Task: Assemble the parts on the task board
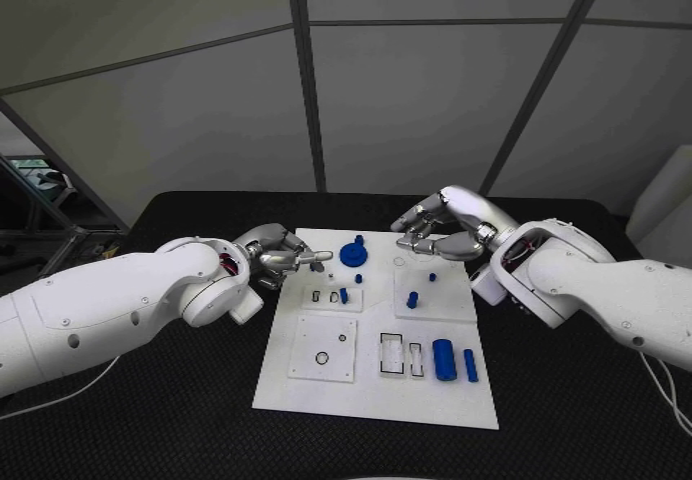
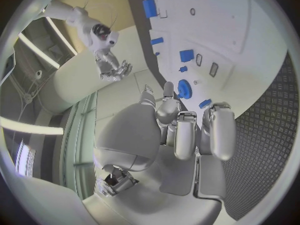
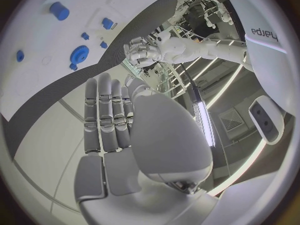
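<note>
Board point(image 1: 378, 385), white, mid-table point(image 1: 173, 440), bearing blue parts: gear point(image 1: 353, 257) at far edge, peg point(image 1: 413, 299) centre, two cylinders point(image 1: 444, 357) near right. Left hand point(image 1: 283, 260) at board's far left edge, fingers nearly closed, empty. Right hand point(image 1: 440, 232) beyond the far right corner, fingers curled, holding nothing. Writing: "arpa" on right arm, part-legible in right wrist view.
</note>
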